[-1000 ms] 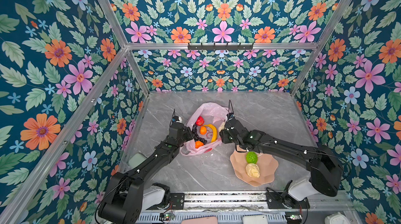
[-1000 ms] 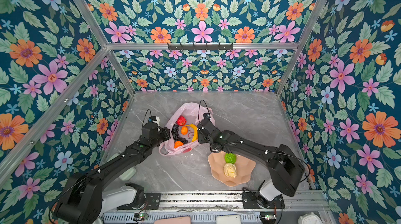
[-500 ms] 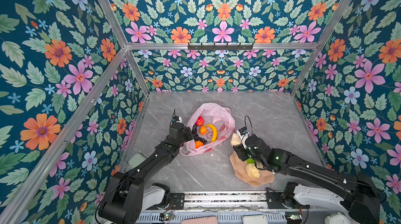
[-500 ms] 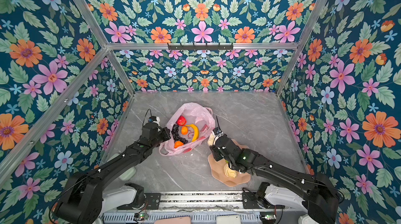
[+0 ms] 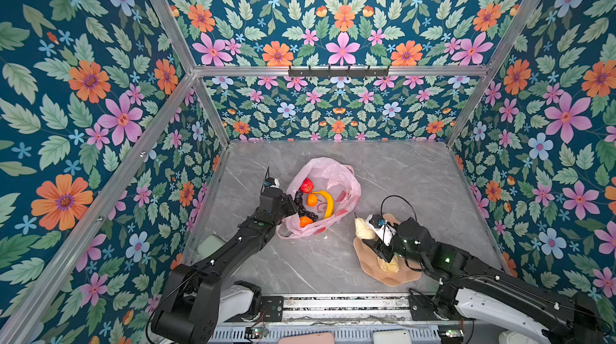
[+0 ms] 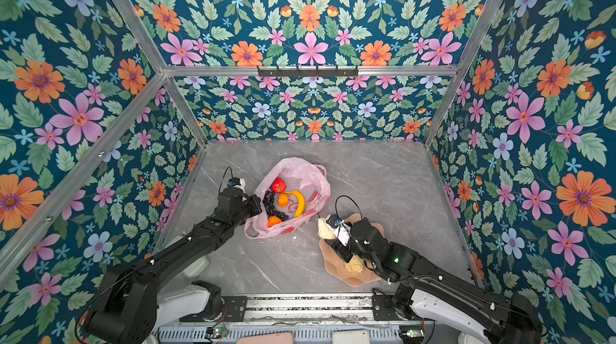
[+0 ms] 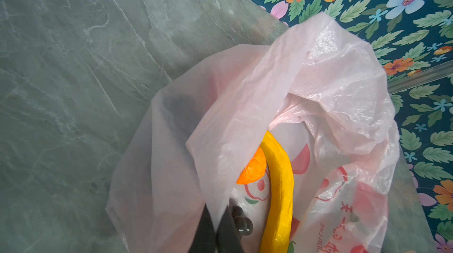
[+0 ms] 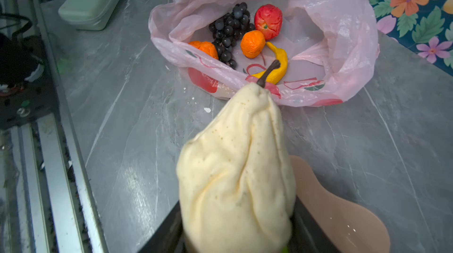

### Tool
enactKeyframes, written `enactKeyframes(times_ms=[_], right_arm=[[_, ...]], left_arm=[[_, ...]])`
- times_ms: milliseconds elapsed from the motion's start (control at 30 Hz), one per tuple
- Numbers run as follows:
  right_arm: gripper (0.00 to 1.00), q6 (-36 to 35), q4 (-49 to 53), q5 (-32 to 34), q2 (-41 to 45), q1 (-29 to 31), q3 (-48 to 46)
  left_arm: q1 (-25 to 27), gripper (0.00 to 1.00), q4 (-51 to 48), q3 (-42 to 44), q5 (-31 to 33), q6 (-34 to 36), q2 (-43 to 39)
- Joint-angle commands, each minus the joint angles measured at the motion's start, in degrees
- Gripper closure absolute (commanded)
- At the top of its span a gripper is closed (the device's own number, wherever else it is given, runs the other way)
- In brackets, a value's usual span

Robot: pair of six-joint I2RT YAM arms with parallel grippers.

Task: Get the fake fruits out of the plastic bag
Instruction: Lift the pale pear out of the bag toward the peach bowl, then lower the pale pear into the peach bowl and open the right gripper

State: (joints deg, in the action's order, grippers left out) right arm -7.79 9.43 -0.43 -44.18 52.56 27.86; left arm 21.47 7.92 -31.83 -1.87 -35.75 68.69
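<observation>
Now, step in hand: the right gripper (image 5: pixel 369 238) is clamped on a pale cream pear (image 8: pixel 235 166), stem aimed at the bag, hanging at the bag-side edge of the peach plate (image 5: pixel 405 279).
How to do it well: I'd carry it in over the plate's middle and go low before letting go. Dropped at the rim, a rounded pear will likely roll onto the table (image 5: pixel 400 172).
Landing spot: tight! A cream lump (image 5: pixel 388 264) already sits on the plate under the wrist, and what else lies there is hidden. Aim for bare plate.
Off to the side: mint-green case (image 8: pixel 92 0) by the front rail, well clear.
Left gripper (image 7: pixel 217 229): fingers together, pinching the rim of the plastic bag (image 5: pixel 336 172), mouth held wide.
In the bag, mid-table: banana (image 5: pixel 327 204), grape bunch (image 8: pixel 229 31), orange (image 8: pixel 252 43), second orange (image 8: pixel 204 48) and red fruit (image 8: pixel 268 21), all lying on the film.
In the way: only white crumbs (image 8: pixel 207 110) between bag and plate, then bare marble back to the flowered wall (image 5: pixel 333 109).
</observation>
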Motion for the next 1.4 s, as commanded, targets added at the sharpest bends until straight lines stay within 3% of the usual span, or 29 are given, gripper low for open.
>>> enactKeyframes(times_ms=[0, 300, 533, 1067, 1367], right_arm=[[0.5, -6.65, 0.99, -1.75, 1.86, 0.04, -0.29], [0.5, -9.85, 8.82, 1.57, -7.73, 0.14, 3.08], [0.49, -11.26, 7.01, 4.56, -10.31, 0.08, 2.43], [0.38, -10.59, 3.01, 9.23, -15.14, 0.13, 0.64], [0.33, -9.57, 2.09, 9.08, -15.53, 0.18, 0.18]], left_arm=[[0.05, 1.0, 0.28, -0.12, 0.38, 1.03, 0.29], [-0.03, 1.0, 0.78, -0.66, 0.09, 1.37, 1.36], [-0.03, 1.0, 0.51, -0.68, 0.29, 1.63, 1.45], [-0.02, 1.0, 0.69, -0.49, 0.37, 1.56, 1.45], [-0.03, 1.0, 0.6, -0.68, 0.38, 1.56, 1.71]])
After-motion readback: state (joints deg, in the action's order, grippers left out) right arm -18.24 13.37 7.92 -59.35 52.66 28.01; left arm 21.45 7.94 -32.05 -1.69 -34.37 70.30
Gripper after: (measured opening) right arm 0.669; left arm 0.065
